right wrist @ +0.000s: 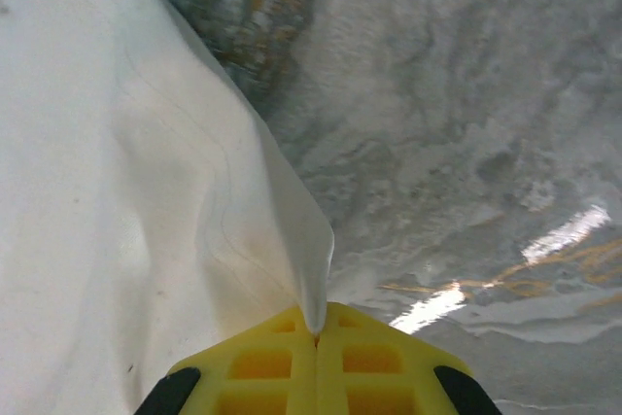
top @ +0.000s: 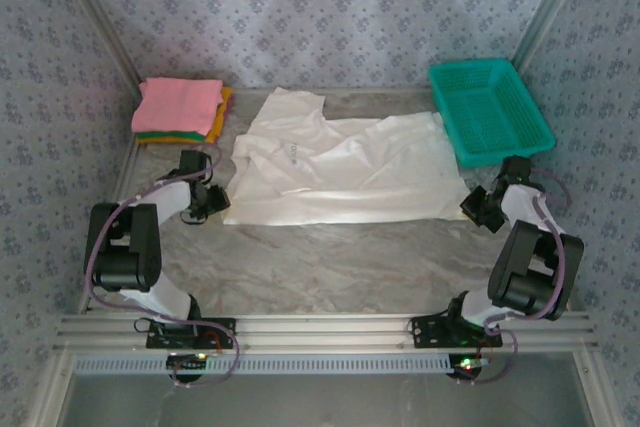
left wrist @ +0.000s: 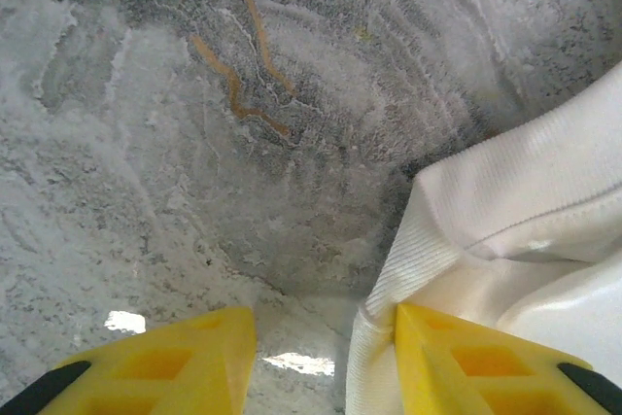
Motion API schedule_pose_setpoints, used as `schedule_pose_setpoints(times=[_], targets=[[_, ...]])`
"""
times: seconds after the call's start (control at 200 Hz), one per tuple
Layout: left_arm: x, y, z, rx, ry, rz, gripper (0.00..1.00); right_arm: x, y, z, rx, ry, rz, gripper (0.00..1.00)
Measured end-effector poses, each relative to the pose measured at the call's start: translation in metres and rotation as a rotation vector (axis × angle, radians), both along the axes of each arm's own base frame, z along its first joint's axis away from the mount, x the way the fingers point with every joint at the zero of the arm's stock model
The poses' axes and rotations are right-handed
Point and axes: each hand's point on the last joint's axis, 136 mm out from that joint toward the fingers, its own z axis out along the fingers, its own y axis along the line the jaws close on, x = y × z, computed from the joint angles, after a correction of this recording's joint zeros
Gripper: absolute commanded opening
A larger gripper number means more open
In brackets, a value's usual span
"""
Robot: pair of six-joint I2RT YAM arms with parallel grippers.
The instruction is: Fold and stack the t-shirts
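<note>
**A:** Cotton as thin as that white t-shirt [top: 340, 167], how will it handle?

**B:** Light and limp, I judge. It sags and creases wherever nothing holds it, so it wants two corners held at once and kept taut. It lies spread and rumpled on the desk [top: 350, 257], just left of the teal mesh basket [top: 490, 107], and its edge seems to touch the basket's near side.

**A:** And the claws?

**B:** The right claw [right wrist: 316, 323] is clamped tight on a corner of the shirt at the end nearest the basket. The left claw [left wrist: 324, 318] is at the end farthest from the basket, jaws apart. A ribbed edge lies against the inside of one finger, with nothing pinched.

**A:** Anything in the way?

**B:** The basket itself, since a lifted corner could snag its rim. The stack of folded shirts [top: 180, 107], pink on top, sits well apart from the basket, past the shirt's far end.
</note>
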Motion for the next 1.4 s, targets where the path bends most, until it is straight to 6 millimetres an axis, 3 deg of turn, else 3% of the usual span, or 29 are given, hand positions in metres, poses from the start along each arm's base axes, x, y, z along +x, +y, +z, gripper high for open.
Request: schedule_pose_setpoints(times=[0.025,0.105,0.21,0.355,0.43,0.52,0.61,0.68,0.74,0.814,0.994,1.234,1.399], targets=[[0.0,0.0,0.0,0.0,0.002,0.001,0.42,-0.001,0.0,-0.002,0.0,0.01,-0.002,0.12],[0.0,0.001,0.0,-0.002,0.004,0.003,0.43,-0.003,-0.002,-0.007,-0.006,0.03,-0.002,0.17],[0.0,0.0,0.001,-0.004,0.007,0.001,0.45,-0.006,-0.004,-0.007,-0.014,0.049,-0.002,0.31],[-0.002,0.001,0.015,-0.003,-0.008,0.004,0.48,0.001,-0.002,0.013,-0.049,0.01,0.016,0.37],[0.003,-0.001,0.035,-0.005,-0.044,-0.003,0.48,0.012,0.009,0.035,-0.083,-0.058,0.062,0.3],[0.018,-0.016,0.066,-0.01,-0.122,-0.041,0.42,0.031,0.037,0.06,-0.107,-0.146,0.16,0.0],[0.032,-0.047,0.091,-0.031,-0.2,-0.122,0.3,0.05,0.069,0.068,-0.092,-0.208,0.245,0.0],[0.039,-0.078,0.099,-0.068,-0.238,-0.193,0.17,0.058,0.086,0.057,-0.067,-0.202,0.279,0.0],[0.044,-0.099,0.094,-0.101,-0.233,-0.238,0.08,0.064,0.091,0.043,-0.041,-0.179,0.28,0.0],[0.051,-0.108,0.072,-0.11,-0.198,-0.244,0.07,0.066,0.094,0.022,-0.01,-0.14,0.266,0.0],[0.034,-0.079,0.0,-0.117,-0.04,-0.126,0.08,0.057,0.099,-0.01,0.037,-0.084,0.244,0.0],[0.035,-0.07,0.0,-0.201,-0.124,-0.001,0.07,0.046,0.11,-0.03,0.088,-0.097,0.217,0.0],[0.005,-0.055,0.0,-0.2,-0.117,0.082,0.08,0.03,0.121,-0.029,0.123,-0.128,0.201,0.0]])
